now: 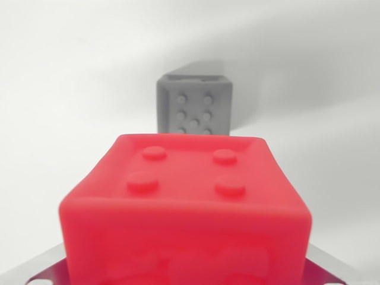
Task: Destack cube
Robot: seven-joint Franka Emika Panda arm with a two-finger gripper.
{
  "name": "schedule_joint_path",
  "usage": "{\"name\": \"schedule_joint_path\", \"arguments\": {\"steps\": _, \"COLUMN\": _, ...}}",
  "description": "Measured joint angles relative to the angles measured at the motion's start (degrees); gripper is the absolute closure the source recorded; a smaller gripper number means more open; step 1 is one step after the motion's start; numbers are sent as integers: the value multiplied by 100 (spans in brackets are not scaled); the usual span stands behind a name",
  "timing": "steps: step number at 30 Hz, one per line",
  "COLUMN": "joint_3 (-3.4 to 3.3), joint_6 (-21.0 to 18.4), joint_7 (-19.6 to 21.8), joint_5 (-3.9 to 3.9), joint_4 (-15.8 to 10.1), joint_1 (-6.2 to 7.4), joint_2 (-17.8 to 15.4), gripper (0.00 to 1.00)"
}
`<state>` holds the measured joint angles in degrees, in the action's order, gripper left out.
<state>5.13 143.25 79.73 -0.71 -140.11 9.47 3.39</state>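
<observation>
White surface (pixel 71 89); red cube (pixel 187 208) fills foreground (grey cube (pixel 194 107) behind); pincer fingers partly seen, state unclear.

No words, brands or printed numbers to read here; the only signs are raised die pips, four on the top of the red cube (pixel 184 196) and seven on the grey cube (pixel 194 107) behind

1. Cubes: two in all.
2. Red cubes: one, the red cube (pixel 185 208), close to the camera and filling the lower part of the wrist view. Its upper face carries four raised round studs.
3. Grey cubes: one, the grey cube (pixel 194 105), farther back. Its facing side carries seven raised round studs.
</observation>
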Motion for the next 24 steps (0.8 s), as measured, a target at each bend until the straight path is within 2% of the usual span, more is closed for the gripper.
{"name": "schedule_joint_path", "arguments": {"steps": 24, "joint_3": 101, "joint_6": 664, "joint_7": -82, "joint_5": -1, "joint_4": -631, "joint_1": 87, "joint_2": 33, "gripper": 100}}
